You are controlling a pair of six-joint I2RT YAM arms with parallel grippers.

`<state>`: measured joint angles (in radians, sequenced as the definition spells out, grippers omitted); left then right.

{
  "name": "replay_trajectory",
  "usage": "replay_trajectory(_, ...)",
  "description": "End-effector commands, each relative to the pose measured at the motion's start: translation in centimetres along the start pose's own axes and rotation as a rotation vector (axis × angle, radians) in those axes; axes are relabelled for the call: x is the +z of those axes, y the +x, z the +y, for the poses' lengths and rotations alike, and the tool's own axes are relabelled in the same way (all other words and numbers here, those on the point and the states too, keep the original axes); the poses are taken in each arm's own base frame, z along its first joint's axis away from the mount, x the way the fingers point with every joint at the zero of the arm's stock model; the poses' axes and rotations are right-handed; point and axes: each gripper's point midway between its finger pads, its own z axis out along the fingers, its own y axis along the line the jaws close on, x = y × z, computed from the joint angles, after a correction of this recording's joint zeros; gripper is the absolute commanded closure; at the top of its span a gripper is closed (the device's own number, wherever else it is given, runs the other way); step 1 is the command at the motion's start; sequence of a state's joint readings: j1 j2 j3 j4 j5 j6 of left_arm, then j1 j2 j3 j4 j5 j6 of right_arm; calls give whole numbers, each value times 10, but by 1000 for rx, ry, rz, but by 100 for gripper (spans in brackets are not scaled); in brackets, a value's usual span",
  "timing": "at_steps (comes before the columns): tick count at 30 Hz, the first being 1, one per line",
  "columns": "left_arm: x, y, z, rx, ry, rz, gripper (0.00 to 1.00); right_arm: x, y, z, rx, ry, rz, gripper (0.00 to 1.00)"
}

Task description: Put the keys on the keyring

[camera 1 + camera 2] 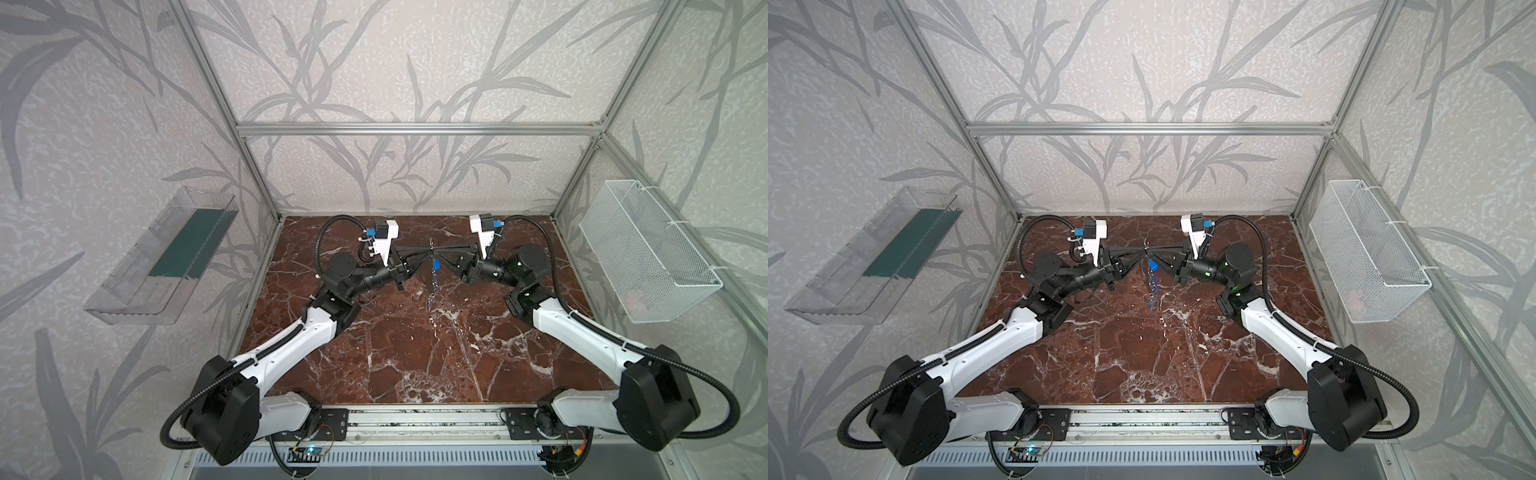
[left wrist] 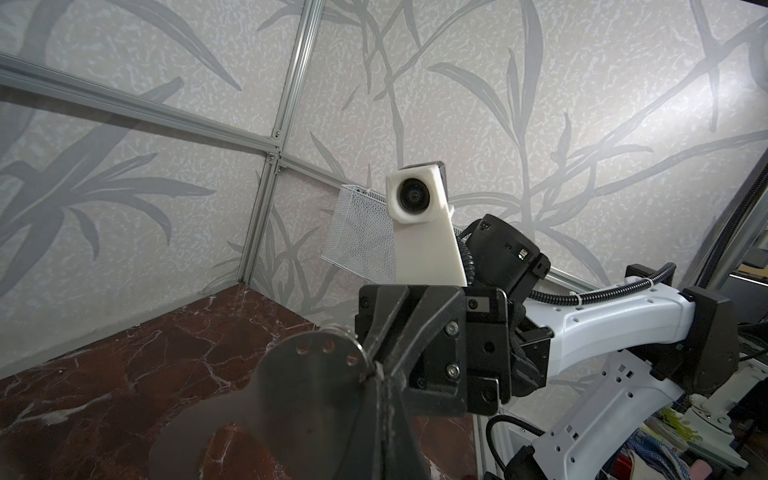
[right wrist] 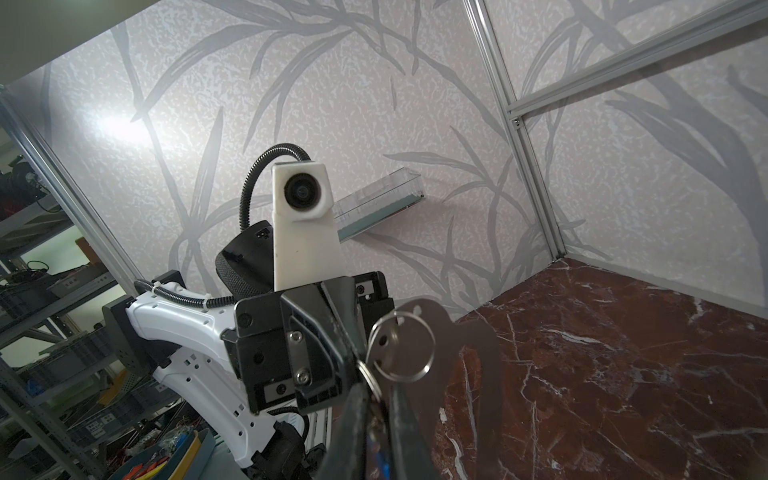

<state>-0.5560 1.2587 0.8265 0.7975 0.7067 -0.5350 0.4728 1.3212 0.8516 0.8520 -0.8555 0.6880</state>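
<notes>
Both grippers meet tip to tip above the middle of the table. My left gripper (image 1: 428, 252) (image 2: 376, 372) is shut on the edge of the keyring (image 2: 299, 395), a flat grey plate with small holes that hangs edge-on in both top views (image 1: 433, 286) (image 1: 1153, 286). My right gripper (image 1: 437, 252) (image 3: 376, 388) is shut on a small split ring of a key at the plate's edge. A larger wire ring (image 3: 401, 347) passes through a hole in the keyring (image 3: 453, 345). A blue tag (image 1: 436, 264) (image 1: 1153, 266) dangles just below the fingertips. The key blades are hidden.
Red-brown marble tabletop (image 1: 415, 353) inside an aluminium frame with patterned walls. A clear plastic shelf (image 1: 166, 257) hangs on the left wall, and a white mesh basket (image 1: 648, 253) on the right wall. Both arms reach in from the front rail (image 1: 415, 419).
</notes>
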Motion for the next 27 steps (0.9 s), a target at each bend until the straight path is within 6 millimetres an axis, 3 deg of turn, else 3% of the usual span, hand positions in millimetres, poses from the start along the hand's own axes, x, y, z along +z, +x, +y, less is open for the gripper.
replay_trajectory(1, 1, -19, -16, 41, 54, -52, 100, 5, -3, 9, -18, -41, 10, 94)
replay_trajectory(3, 1, -18, -16, 41, 53, -49, 100, 4, -3, 9, -19, -41, 11, 100)
replay_trajectory(10, 1, -15, -11, 33, 28, -35, 100, 2, -3, 10, -40, -28, 18, 100)
replay_trajectory(12, 0, -12, -8, 29, 7, -11, 94, 0, -3, 8, -34, -17, 25, 100)
replay_trajectory(18, -7, -1, -2, 21, -86, 101, 88, -12, -7, -3, -89, 1, 64, 100)
replay_trajectory(27, -25, 10, -5, 55, -148, 346, 87, -16, 1, 7, -177, -11, 220, 100)
